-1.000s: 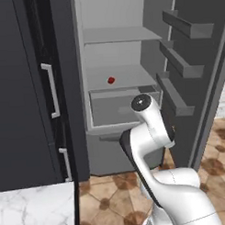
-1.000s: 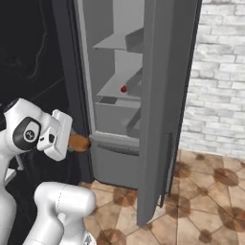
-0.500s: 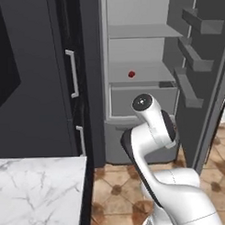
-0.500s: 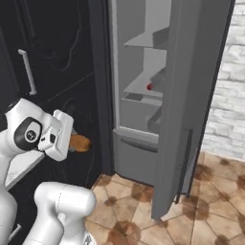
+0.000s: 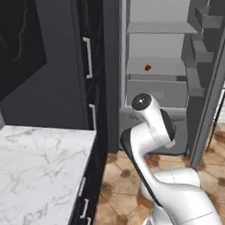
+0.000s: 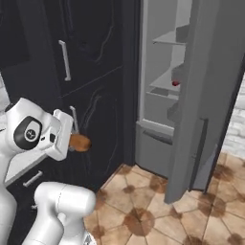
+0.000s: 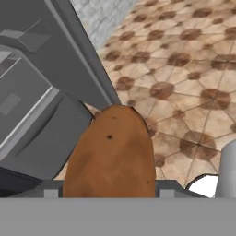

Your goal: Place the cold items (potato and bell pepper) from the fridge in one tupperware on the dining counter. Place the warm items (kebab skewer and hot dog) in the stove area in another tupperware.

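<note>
The pincer [image 6: 76, 142] is clamped on the potato [image 7: 110, 154], which sits between its tips, carried low beside the arm above the tiled floor [image 6: 143, 210]. The marble kitchen surface [image 5: 38, 172] lies close at the left. Further off, the fridge [image 5: 159, 85] stands open with the bell pepper [image 5: 148, 67] on a middle shelf. The step in hand looks like carrying the potato away; the next move calls for finding the flat tupperware and lowering the potato into it.
</note>
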Available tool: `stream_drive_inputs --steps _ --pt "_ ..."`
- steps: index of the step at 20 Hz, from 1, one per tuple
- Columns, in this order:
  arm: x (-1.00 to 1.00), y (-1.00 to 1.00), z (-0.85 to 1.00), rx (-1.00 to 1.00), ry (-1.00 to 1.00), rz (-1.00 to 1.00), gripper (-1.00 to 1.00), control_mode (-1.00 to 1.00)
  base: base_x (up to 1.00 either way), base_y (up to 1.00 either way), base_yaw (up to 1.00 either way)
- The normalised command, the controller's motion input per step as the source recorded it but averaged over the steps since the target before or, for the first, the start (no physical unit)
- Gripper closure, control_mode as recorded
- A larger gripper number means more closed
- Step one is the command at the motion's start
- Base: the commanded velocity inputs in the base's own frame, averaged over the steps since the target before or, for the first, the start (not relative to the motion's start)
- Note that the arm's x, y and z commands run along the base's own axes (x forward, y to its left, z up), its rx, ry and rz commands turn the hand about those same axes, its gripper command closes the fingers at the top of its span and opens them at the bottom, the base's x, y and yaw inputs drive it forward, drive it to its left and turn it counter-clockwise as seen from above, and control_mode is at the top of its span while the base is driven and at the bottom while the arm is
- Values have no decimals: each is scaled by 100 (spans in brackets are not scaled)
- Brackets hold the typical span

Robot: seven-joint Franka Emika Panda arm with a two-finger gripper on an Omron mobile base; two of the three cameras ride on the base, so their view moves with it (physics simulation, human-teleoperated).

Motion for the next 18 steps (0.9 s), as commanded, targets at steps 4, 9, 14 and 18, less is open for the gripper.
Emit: stream_drive_inputs --steps 4,9,14,18 --pt "0 0 0 0 0 0 100 100 -83 -29 32" --pt "0 0 0 0 0 0 100 100 -78 -21 32" --pt "0 0 0 0 0 0 100 100 -75 -12 34" --pt "0 0 0 0 0 0 100 100 -74 -8 37"
